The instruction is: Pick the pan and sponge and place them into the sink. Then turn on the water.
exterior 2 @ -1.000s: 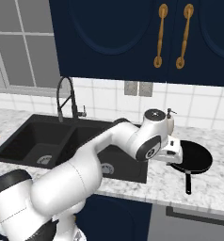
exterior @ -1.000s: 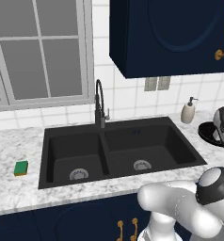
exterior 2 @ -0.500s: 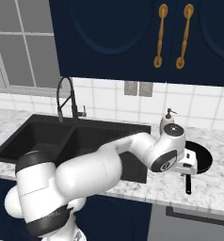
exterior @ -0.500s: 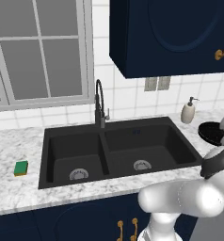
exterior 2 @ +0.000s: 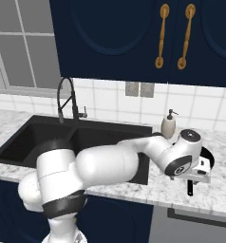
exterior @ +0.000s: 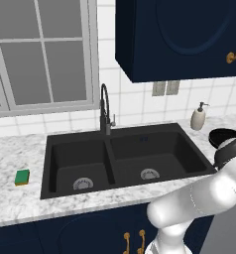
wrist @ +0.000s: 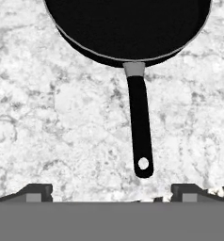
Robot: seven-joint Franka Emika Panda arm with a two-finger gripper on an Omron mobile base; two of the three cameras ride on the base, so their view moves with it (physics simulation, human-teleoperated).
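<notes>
The black pan (wrist: 128,23) lies on the marble counter right of the sink (exterior: 159,144), its thin handle (wrist: 140,122) pointing toward me. My gripper (wrist: 112,194) hovers open above the counter just short of the handle's end, fingertips (wrist: 38,192) wide apart with nothing between them. In the right base view the hand (exterior 2: 199,176) hangs over the pan (exterior 2: 209,154) and covers much of it; the handle tip (exterior 2: 191,188) sticks out below. The green sponge (exterior: 22,176) rests on the counter left of the sink. No water runs from the faucet (exterior: 105,106).
A white soap dispenser (exterior: 198,118) stands at the back of the counter just left of the pan (exterior: 223,136). Dark blue cabinets (exterior 2: 134,38) hang overhead. The counter's front edge lies close below the pan handle.
The arm has swung further right and down, carrying the hand from beside the pan to just above its handle. Pan and sponge have not moved.
</notes>
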